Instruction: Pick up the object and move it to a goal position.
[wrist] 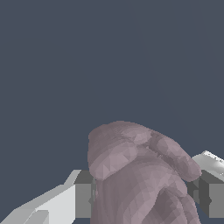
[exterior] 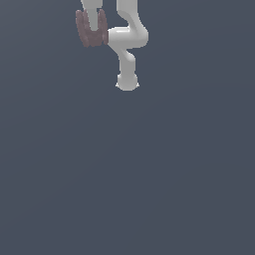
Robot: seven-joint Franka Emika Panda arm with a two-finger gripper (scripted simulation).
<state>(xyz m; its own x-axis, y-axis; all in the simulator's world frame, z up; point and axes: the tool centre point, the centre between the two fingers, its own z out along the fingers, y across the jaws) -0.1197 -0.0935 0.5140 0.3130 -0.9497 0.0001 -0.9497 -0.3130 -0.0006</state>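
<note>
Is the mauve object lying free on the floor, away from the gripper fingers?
No: in the wrist view the object sits between the two gripper fingers, which press against its sides.

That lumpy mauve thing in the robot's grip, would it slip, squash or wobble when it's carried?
The lumpy object probably keeps its shape: its lobes show no sign of squashing between the grey fingers. Its bumpy, uneven sides may give patchy contact, so it could twist in the jaws. In the exterior view its prongs stand beside the white arm; weight cannot be judged.

A plain dark slate-blue floor (exterior: 127, 174) carries the white arm's base (exterior: 127, 82).
</note>
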